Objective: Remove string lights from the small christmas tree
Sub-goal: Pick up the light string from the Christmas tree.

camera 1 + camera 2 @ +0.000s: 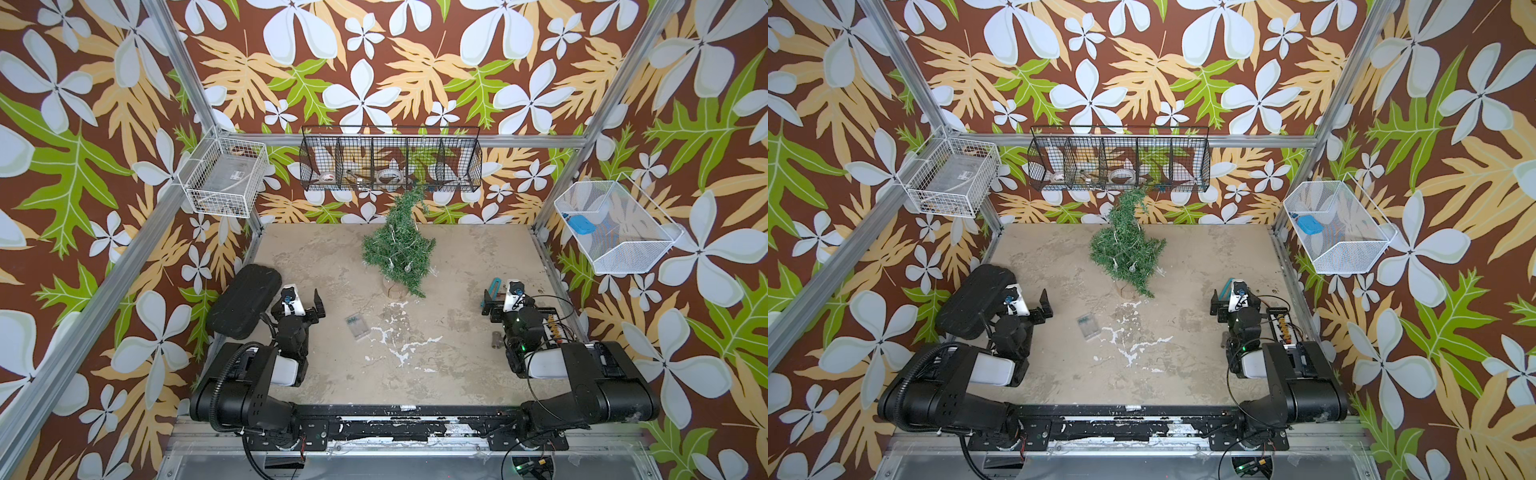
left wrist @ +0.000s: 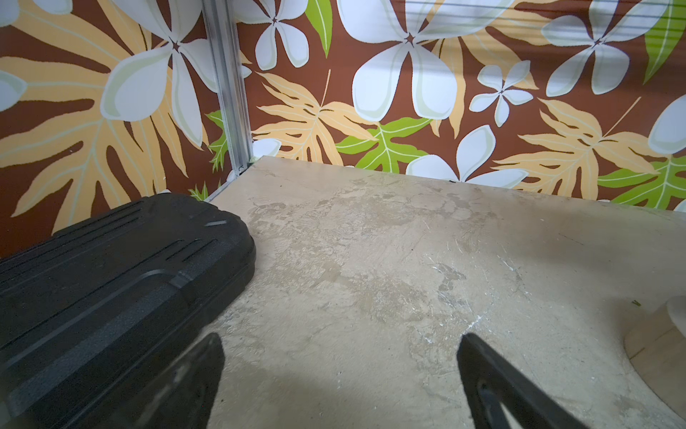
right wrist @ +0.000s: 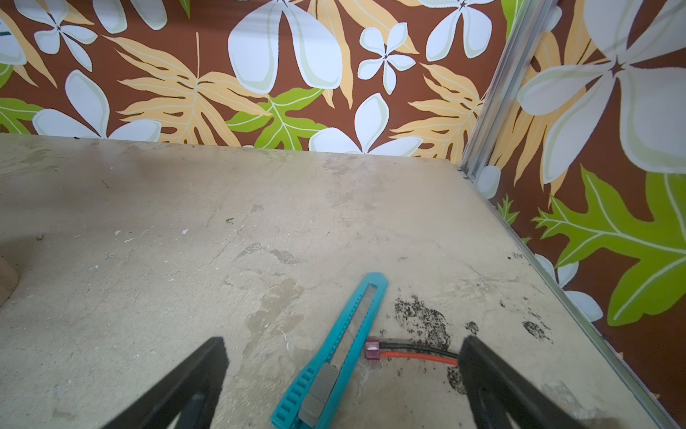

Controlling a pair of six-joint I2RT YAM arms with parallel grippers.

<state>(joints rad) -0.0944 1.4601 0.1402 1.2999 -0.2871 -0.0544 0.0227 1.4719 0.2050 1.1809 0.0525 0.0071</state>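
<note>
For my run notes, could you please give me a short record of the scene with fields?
tree: small christmas tree upright, tip bent over
lights: string lights draped on its branches
power: battery box flat on the table, apart from the tree
left: left hand open, empty, beside black case
right: right hand open, empty, over teal utility knife

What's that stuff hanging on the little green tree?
A string of lights, thin wire with small clear bulbs, drapes across the front branches of the tree. How far it winds round the back or deep among the needles is hidden.
</note>
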